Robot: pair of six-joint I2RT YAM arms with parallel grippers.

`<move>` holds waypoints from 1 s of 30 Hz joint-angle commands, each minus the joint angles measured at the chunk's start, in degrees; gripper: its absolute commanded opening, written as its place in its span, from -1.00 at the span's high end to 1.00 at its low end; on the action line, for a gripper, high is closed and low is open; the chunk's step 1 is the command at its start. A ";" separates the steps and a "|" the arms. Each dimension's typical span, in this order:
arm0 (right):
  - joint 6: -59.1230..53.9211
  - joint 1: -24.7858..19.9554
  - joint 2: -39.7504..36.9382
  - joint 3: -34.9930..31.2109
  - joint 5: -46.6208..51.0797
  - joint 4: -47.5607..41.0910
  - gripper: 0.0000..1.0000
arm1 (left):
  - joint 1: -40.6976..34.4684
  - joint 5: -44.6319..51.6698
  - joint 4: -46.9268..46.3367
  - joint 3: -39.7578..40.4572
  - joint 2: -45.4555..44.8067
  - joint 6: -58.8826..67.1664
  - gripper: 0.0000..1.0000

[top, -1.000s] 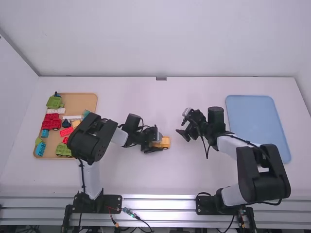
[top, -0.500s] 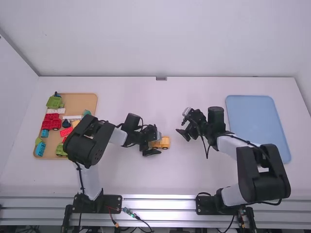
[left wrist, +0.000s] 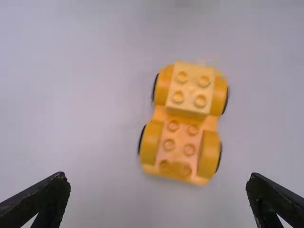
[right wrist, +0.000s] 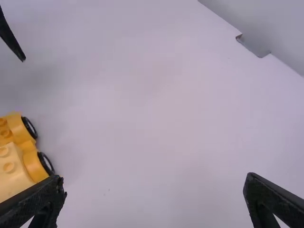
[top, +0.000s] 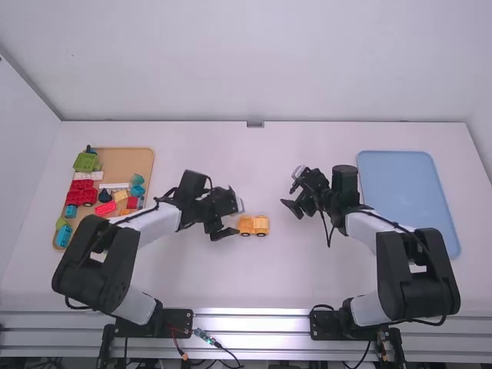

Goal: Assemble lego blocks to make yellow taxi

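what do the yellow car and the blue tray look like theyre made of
The yellow car looks like smooth, hard molded plastic, judging by its round studs and even color. The blue tray looks smooth and matte, probably plastic, though its plain surface could also be painted metal.

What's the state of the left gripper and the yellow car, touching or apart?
Apart. The left wrist view shows white table between the yellow car and both fingers of the left gripper.
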 commanded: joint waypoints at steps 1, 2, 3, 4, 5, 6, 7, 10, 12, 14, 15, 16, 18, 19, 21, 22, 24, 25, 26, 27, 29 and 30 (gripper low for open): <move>0.24 -0.07 -1.19 2.08 -0.46 0.09 -0.99 | 0.00 -12.37 0.48 -0.30 -1.04 0.92 -0.98; 0.26 -0.07 -1.19 2.29 -0.48 0.07 -0.99 | 0.02 -13.35 0.54 -0.30 -1.04 0.33 -0.99; 0.22 -0.04 -1.19 2.62 -0.46 0.15 -0.99 | -0.20 -16.50 1.15 -0.30 -1.02 -3.17 -0.98; 0.24 -0.04 -1.19 2.78 -0.46 0.13 -0.99 | -0.17 -17.90 1.48 -0.30 -1.04 -5.70 -0.98; 0.26 -0.07 -1.19 2.99 -0.48 0.07 -0.99 | -0.04 -20.79 2.18 -0.30 -1.04 -10.80 -0.98; 0.24 -0.07 -1.19 3.17 -0.48 0.07 -0.99 | 0.13 -24.06 3.27 -0.30 -1.04 -16.24 -0.98; 0.26 -0.07 -1.19 3.30 -0.44 0.15 -0.99 | 0.46 -27.17 3.84 -0.28 -1.04 -20.24 -0.98; 0.26 -0.07 -1.19 3.50 -0.31 0.24 -0.99 | 0.61 -32.92 4.54 -0.30 -1.63 -27.63 -0.98; 0.22 -0.07 -1.19 3.65 -0.33 0.15 -0.99 | 0.74 -33.20 3.19 -0.28 -2.64 -29.38 -0.98; -0.11 -0.07 -1.19 3.78 -0.28 0.09 -0.99 | 1.33 -34.21 1.79 -0.28 -3.51 -30.10 -0.98; -0.20 -0.07 -1.19 3.82 -0.28 0.09 -0.99 | 1.77 -35.50 1.53 -0.28 -3.90 -31.82 -0.98; -0.15 -0.07 -1.19 3.91 -0.31 0.09 -0.99 | 2.58 -37.48 1.39 -0.28 -4.54 -33.86 -0.98; -0.20 -0.07 -1.19 3.98 -0.31 0.13 -0.99 | 4.68 -38.40 -0.83 0.73 -5.72 -35.71 -0.98; -0.20 -0.07 -1.19 4.00 -0.31 0.31 -0.99 | 6.73 -36.87 -4.38 2.56 -6.35 -35.54 -0.98; -0.20 -0.09 -1.19 3.98 -0.28 0.61 -0.99 | 10.80 -31.45 -12.11 7.17 -6.64 -32.87 -0.98; -0.20 -0.09 -1.19 3.98 -0.31 0.83 -0.99 | 12.46 -29.27 -14.84 9.03 -6.57 -31.87 -0.98; -0.17 -0.07 -1.19 3.98 -0.31 1.36 -0.99 | 18.18 -23.71 -22.80 15.09 -5.46 -27.74 -0.98; -0.20 -0.07 -1.19 3.98 -0.28 1.46 -0.98 | 20.57 -22.32 -25.36 17.51 -4.56 -25.92 -0.98; -0.17 -0.07 -1.19 3.98 -0.28 1.68 -0.99 | 22.80 -21.90 -27.43 19.76 -3.55 -24.57 -0.98; -0.20 -0.07 -1.19 3.98 -0.31 1.86 -0.98 | 25.38 -22.03 -28.96 22.32 -2.13 -24.59 -0.98; -0.50 -0.07 -1.19 4.00 -0.26 1.88 -0.99 | 30.12 -22.36 -32.22 26.84 1.17 -24.59 -0.98; -0.61 -0.07 -1.19 4.00 -0.26 1.86 -0.99 | 30.42 -22.36 -32.44 27.15 1.43 -24.59 -0.98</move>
